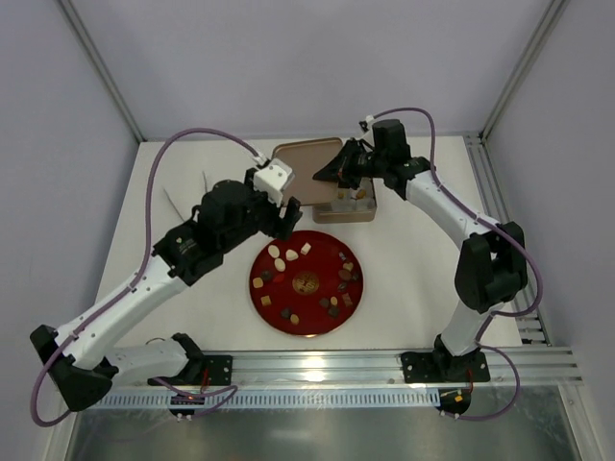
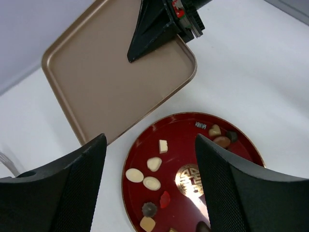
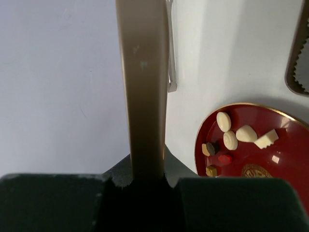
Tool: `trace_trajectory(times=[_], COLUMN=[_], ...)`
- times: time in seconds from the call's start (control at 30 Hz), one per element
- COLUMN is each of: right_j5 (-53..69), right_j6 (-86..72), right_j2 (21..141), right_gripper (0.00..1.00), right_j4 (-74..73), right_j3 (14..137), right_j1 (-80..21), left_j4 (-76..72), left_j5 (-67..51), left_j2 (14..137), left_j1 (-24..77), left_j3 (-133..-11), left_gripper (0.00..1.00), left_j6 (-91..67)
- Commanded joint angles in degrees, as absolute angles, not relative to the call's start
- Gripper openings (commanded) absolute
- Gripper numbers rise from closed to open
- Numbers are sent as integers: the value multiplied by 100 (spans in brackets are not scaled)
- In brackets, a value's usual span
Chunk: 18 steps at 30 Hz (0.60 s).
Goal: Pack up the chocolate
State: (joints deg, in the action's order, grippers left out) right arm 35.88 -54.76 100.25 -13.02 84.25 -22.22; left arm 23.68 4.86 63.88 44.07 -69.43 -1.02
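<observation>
Though flat, tan lid [image 2: 106, 77]; oval chocolate [image 2: 134, 175]

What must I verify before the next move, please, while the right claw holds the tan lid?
1. Right claw is shut on the edge of the tan lid: ok.
2. Left claw is open and holds nothing: ok.
3. Chocolates lie loose on the red plate, below the left claw: ok.
4. Lid is off the box: ok.
5. Box compartments are free to receive chocolates: cannot tell, the right arm hides most of the box.
</observation>
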Motion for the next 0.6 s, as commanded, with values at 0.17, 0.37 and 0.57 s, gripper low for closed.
trace_trajectory(times=[0.17,0.37,0.57], right_j5=[3674,3621,3647], right_j6=[-5563,-5563,-5651], right_j2=[9589,9484,9282], right_gripper=[4,4,4], right_j4=[-2996,-3533,-3586], right_j3=[9377,9571,9387], right_j1=[-2145,-2145,-2145], left_j4=[-350,-1563,-2390], left_j5=[2267,2417,2830], left_j2=[6609,6899,7426], left_j1=[5528,5678,5748], left_j3=[-5898,-5502,-5370], left_gripper=[72,73,72], left_j6=[2036,2872,3752])
